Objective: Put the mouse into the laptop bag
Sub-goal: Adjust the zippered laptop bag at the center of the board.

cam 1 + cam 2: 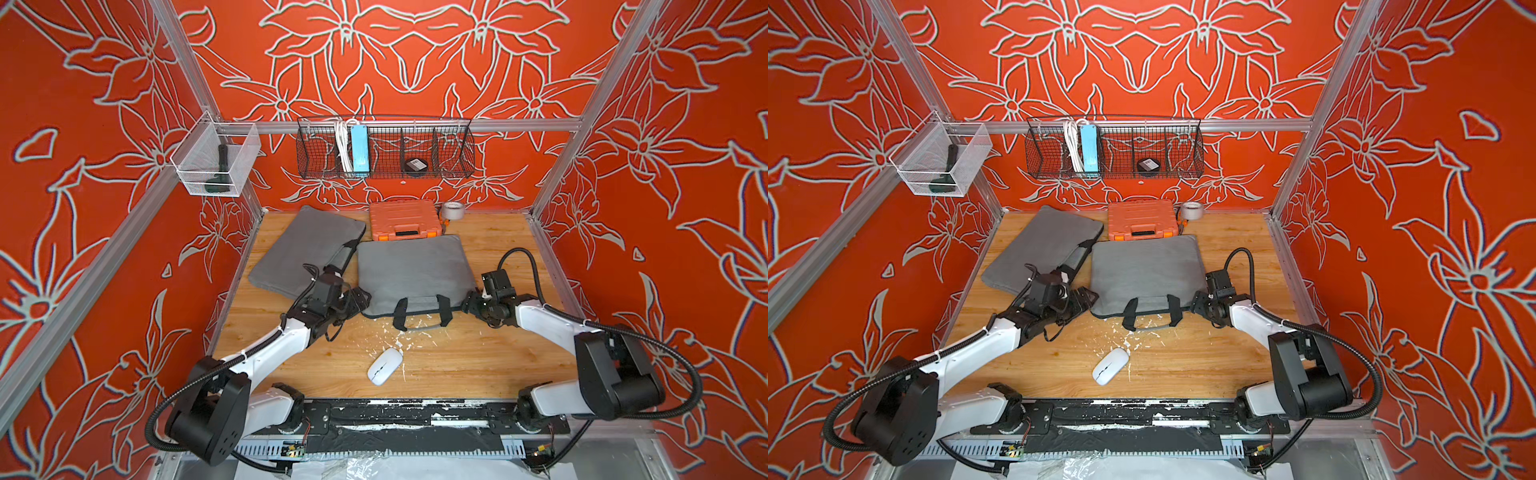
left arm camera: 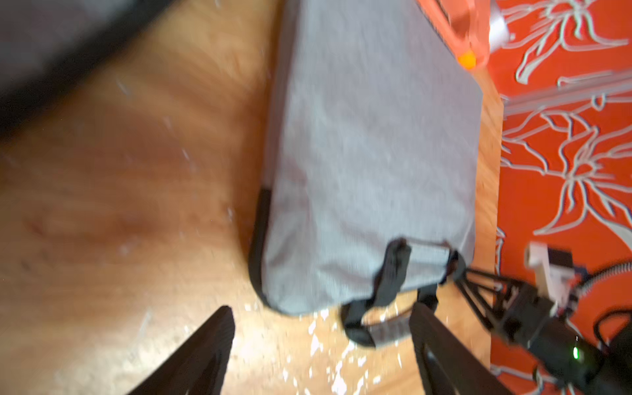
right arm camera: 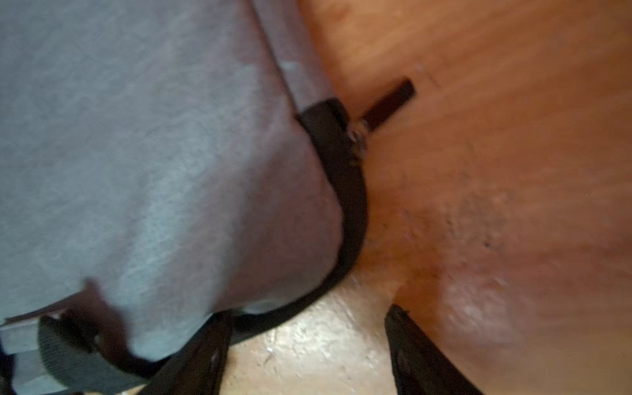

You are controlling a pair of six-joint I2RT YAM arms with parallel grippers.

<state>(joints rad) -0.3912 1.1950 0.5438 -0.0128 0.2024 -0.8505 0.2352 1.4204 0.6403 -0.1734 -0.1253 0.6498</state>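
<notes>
- Left claw (image 1: pixel 356 301) released, fingers spread and empty, just beside the near left corner of the grey laptop bag (image 1: pixel 415 270).
- White mouse (image 1: pixel 385 365) lies on the tabletop (image 1: pixel 478 365) near the front edge, apart from the bag. Only the top views show it.
- Right claw (image 1: pixel 468 305) also released, at the bag's near right corner.
- Only the right wrist view shows the zip pull (image 3: pixel 390 102) there. Best bet: pinch it squarely while the left claw steadies the bag.
</notes>
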